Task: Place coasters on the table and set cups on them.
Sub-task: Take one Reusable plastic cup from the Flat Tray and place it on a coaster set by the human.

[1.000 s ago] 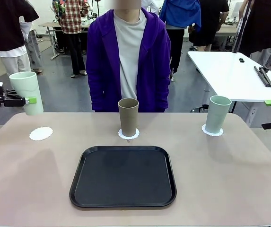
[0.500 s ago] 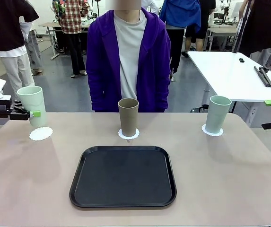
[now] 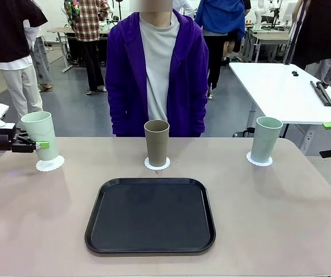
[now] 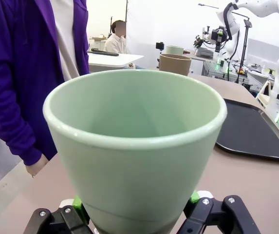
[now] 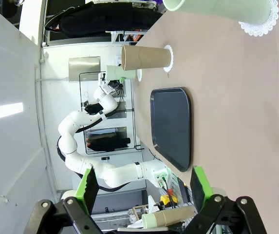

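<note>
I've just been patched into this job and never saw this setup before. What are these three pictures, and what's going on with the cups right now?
Two white robot arms work at a beige table, with a person in a purple jacket standing across it. The front view looks over the table from between the arms. The other two views come from cameras on each wrist, looking along that arm's pincer.

The left pincer grips a mint cup at the lacy coaster on the left; I cannot tell whether the cup rests on it yet. In the left wrist view that cup looms close. The tan cup and the other mint cup each stand on a coaster. A black tray lies bare. The right pincer is open, holding nothing.
</note>
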Motion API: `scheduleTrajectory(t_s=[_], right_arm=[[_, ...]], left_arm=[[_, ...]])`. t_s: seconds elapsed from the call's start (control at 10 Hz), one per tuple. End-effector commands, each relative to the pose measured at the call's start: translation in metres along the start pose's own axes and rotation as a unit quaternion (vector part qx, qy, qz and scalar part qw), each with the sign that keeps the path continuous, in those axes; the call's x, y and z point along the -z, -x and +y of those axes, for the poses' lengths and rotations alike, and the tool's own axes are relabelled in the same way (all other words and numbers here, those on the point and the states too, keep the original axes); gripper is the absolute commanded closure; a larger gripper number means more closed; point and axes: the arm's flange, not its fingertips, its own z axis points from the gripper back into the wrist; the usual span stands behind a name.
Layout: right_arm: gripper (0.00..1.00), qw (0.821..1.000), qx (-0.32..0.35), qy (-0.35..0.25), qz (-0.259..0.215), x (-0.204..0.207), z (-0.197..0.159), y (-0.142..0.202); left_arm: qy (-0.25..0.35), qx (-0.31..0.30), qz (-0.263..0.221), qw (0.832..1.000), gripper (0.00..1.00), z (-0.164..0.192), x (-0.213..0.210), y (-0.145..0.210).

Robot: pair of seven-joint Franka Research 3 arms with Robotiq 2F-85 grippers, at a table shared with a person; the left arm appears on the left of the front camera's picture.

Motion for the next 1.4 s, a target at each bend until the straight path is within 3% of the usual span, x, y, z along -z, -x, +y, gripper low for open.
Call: scheduleTrajectory(t_s=[0.0, 1.3], right_arm=[[0.00, 1.000, 0.002, 0.000, -0.002, 0.001, 0.001, 0.001], [0.00, 1.000, 0.002, 0.000, -0.002, 0.001, 0.001, 0.001]], left_arm=[[0.020, 0.009, 0.000, 1.000, 0.15, 0.004, -0.006, 0.005], [0.049, 0.042, 0.003, 0.998, 0.15, 0.014, 0.006, 0.027]])
